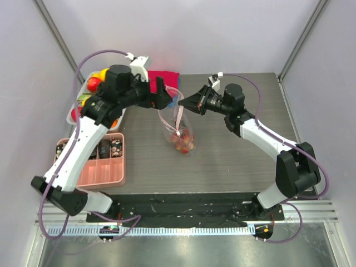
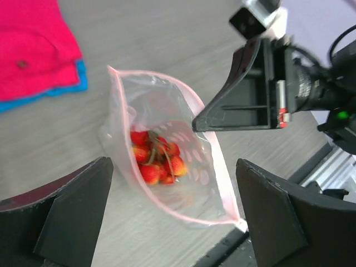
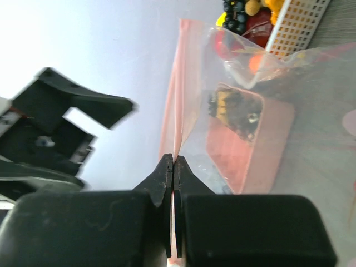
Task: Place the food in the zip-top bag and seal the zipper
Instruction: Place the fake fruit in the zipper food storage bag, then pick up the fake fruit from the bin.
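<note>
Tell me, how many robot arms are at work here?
2. The left arm reaches in from the near-left corner, its left end effector open over the zip-top bag; the right arm from the near right, its right end effector shut on the bag's zipper.

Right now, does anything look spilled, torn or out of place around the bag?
Nothing spilled or torn; food sits inside the zip-top bag, which gapes unsealed, its zipper pinched at one spot by the jaws of the right gripper. The left gripper stands open nearby.
</note>
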### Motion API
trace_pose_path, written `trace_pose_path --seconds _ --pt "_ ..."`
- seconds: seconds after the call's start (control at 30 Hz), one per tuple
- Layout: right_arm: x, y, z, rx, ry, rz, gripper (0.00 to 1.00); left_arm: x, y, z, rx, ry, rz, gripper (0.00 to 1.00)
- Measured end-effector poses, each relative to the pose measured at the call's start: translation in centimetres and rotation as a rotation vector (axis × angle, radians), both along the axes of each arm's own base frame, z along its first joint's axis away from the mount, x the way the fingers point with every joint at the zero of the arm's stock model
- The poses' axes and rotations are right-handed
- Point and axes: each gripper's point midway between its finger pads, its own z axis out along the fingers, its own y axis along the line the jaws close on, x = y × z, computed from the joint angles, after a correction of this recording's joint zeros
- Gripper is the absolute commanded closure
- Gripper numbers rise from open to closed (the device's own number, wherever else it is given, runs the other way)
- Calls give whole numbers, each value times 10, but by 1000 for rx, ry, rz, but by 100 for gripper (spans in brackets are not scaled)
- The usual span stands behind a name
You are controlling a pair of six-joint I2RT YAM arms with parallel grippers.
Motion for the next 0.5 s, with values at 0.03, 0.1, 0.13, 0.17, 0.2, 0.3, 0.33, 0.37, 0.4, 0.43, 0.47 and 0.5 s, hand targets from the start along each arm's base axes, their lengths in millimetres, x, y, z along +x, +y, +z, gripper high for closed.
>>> trace_pose_path --seconds 0.03,0.1,0.13,0.17,0.2,0.3,0.33,0.37,0.4,0.43,0.47,0.5 --pt "0 0 -3 -12 -5 0 99 -3 6 10 -2 -33 -4 3" --pt "0 -1 -11 -52 -19 1 99 -1 31 29 -12 -92 23 4" --pt "0 -2 -16 -80 -27 -1 99 5 48 37 -12 -117 60 5" --pt "1 -3 -20 -108 -30 -4 99 12 68 44 -9 -137 109 6" --pt "2 -3 -24 -132 -34 -4 99 19 84 47 2 -154 147 6" --pt "2 -5 -30 -179 -55 -2 99 45 134 46 68 -164 258 9" --pt "2 -5 -32 -189 -59 -1 99 54 147 42 100 -157 279 9" --pt "2 -5 -33 -195 -65 0 99 64 158 33 133 -136 294 10" --pt "1 -5 -34 -198 -65 2 99 71 167 25 157 -117 304 10" --pt "1 -4 -34 -200 -69 4 99 80 180 13 189 -88 317 10" --pt "0 -3 -33 -201 -74 8 99 90 189 0 219 -57 322 10" --pt "0 -1 -31 -200 -83 13 99 99 201 -15 245 -20 334 10"
